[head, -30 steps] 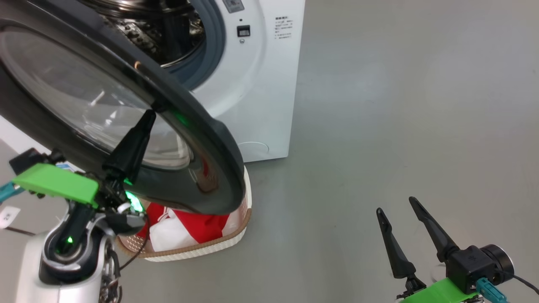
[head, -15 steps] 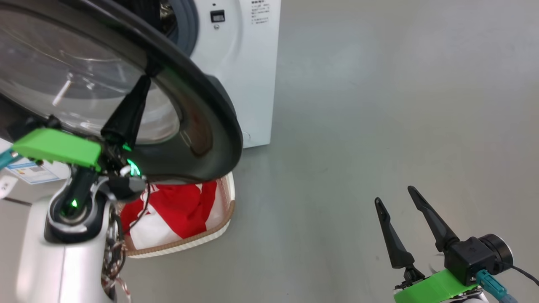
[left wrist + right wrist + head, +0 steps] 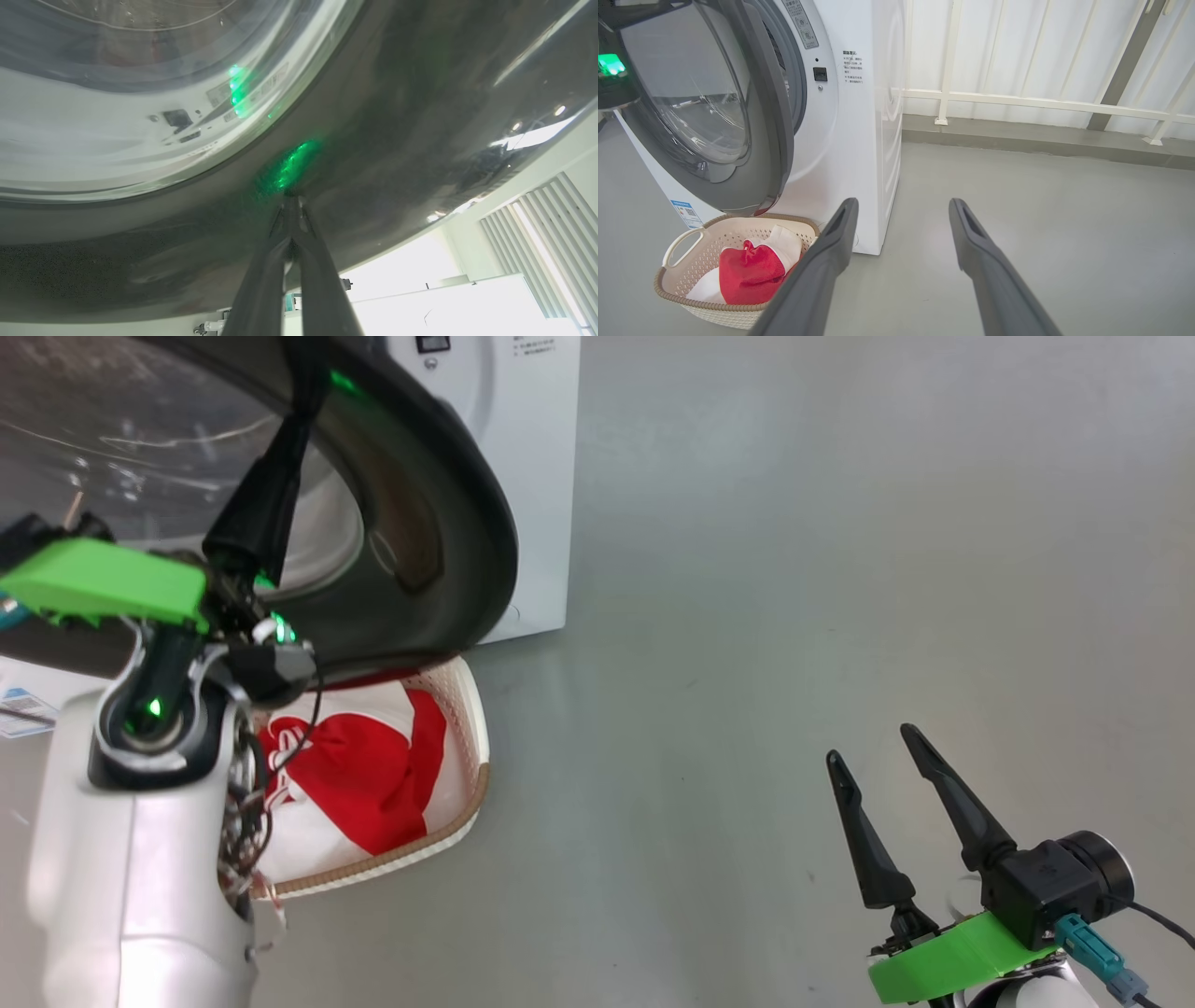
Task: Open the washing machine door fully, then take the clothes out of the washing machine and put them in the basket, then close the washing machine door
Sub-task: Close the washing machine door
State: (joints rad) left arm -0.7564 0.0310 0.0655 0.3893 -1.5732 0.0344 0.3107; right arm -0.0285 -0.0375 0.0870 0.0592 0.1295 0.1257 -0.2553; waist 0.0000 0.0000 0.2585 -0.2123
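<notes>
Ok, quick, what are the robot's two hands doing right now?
Left gripper: closed, holding nothing, its tip touching the washing machine door.
Right gripper: open, empty.

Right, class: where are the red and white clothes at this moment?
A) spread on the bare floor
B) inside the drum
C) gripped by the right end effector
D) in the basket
D: the clothes lie bundled inside the basket, which stands on the floor beneath the washing machine door, while the right end effector is open and holds nothing.
</notes>
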